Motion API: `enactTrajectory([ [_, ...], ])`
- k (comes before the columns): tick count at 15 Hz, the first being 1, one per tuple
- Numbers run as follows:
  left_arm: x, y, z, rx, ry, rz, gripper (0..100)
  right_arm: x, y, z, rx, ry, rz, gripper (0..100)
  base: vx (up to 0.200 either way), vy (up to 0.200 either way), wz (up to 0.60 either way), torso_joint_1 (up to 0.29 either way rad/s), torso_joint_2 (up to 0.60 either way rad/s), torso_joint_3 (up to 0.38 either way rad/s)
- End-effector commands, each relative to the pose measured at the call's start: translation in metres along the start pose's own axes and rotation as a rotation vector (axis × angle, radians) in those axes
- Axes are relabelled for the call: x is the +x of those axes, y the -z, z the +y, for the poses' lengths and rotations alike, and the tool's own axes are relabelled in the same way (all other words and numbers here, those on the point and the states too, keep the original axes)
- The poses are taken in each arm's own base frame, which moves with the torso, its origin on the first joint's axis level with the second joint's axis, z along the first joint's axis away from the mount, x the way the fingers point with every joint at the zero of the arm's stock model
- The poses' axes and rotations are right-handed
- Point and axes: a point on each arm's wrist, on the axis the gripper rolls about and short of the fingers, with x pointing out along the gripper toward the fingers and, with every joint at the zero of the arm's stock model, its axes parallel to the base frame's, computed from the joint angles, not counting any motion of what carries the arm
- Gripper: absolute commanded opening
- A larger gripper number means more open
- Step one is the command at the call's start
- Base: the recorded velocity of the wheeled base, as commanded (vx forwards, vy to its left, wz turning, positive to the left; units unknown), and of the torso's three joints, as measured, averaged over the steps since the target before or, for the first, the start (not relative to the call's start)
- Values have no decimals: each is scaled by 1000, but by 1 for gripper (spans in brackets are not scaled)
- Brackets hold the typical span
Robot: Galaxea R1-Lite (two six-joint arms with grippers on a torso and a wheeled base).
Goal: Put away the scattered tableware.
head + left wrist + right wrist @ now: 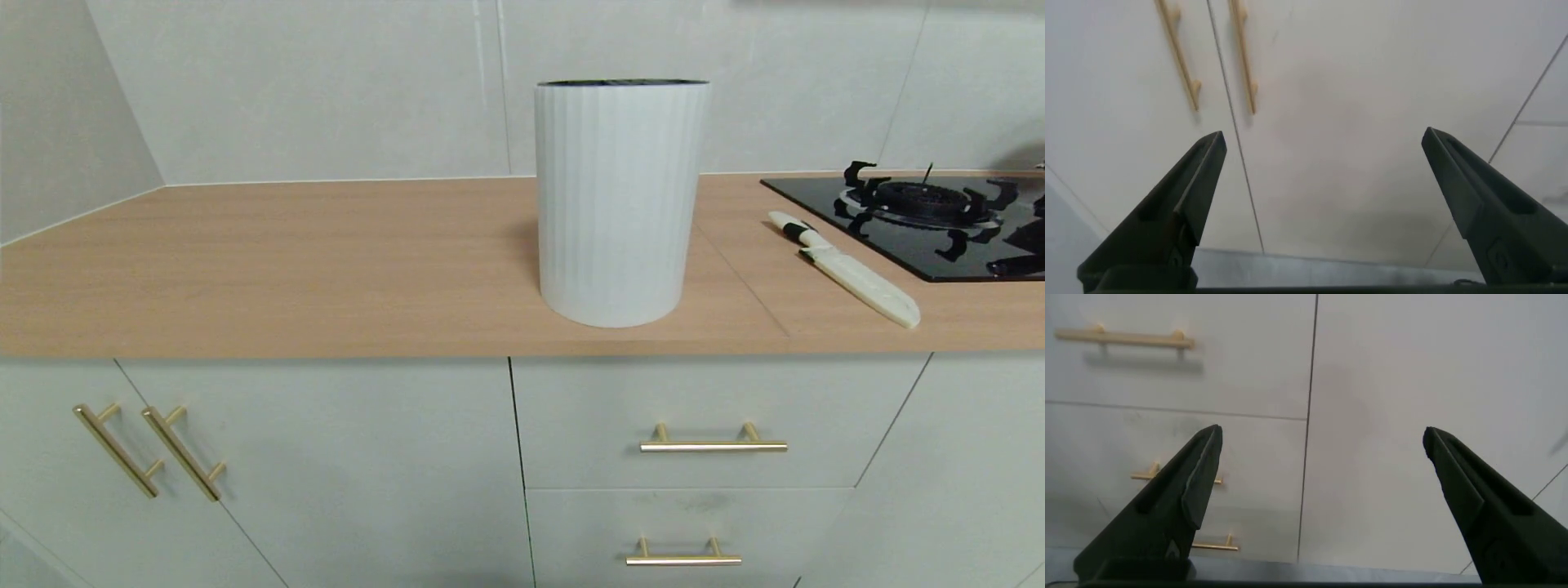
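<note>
The ribbed holder (616,204) looks matt, the counter (286,269) wood-grained (hob (898,237) glossy).

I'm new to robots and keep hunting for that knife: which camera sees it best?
The head view: the knife lies whole on the counter, between the white holder and the stove. Both wrist views face cabinet fronts instead.

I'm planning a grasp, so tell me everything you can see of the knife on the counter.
The knife is mostly cream-white, with a black band where the short handle meets the broader blade part; whether that is bare blade or a sheath cannot be told. It lies flat on the wooden countertop, diagonally, handle toward the back wall, tip toward the front edge. It sits between the white ribbed holder and the black hob, apart from both. Only the countertop touches it.
</note>
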Motion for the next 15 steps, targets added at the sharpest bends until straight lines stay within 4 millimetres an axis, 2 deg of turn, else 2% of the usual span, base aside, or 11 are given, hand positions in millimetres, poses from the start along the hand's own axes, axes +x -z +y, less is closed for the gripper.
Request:
enactTrajectory([
  [1, 0, 0, 0, 0, 0, 2, 100, 0, 0, 0, 0, -1, 2, 100, 0, 0, 0, 163, -525, -290],
  [15, 0, 0, 0, -1, 0, 2, 100, 0, 0, 0, 0, -1, 2, 100, 0, 0, 0, 196, -481, -283],
])
